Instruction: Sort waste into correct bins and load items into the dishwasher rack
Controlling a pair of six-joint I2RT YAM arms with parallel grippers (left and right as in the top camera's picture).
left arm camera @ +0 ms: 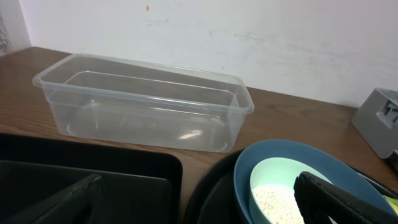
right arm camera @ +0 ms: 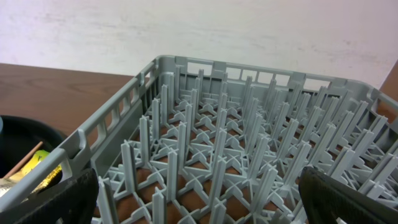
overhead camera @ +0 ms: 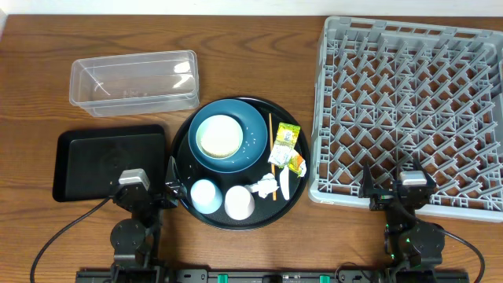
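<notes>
The grey dishwasher rack (overhead camera: 409, 110) stands at the right. On a round black tray (overhead camera: 182, 149) sit a blue plate (overhead camera: 251, 126) holding a cream bowl (overhead camera: 220, 135) of white rice (left arm camera: 273, 202), a pale blue cup (overhead camera: 206, 195), a whitish cup (overhead camera: 240, 202), a wooden stick (overhead camera: 272, 153), yellow-green wrappers (overhead camera: 284, 140) and a crumpled white scrap (overhead camera: 267, 186). The clear tub (overhead camera: 134, 79) and the black rectangular tray (overhead camera: 110, 161) lie to the left. My left gripper (overhead camera: 151, 187) is open between the two trays, holding nothing. My right gripper (overhead camera: 397, 187) is open over the rack's near edge (right arm camera: 236, 143), also holding nothing.
Both arm bases sit at the near table edge. In the left wrist view the clear tub (left arm camera: 143, 106) is straight ahead, the black rectangular tray (left arm camera: 93, 168) below left, the bowl (left arm camera: 273, 177) below right. A wrapper (right arm camera: 37, 168) shows left of the rack wall.
</notes>
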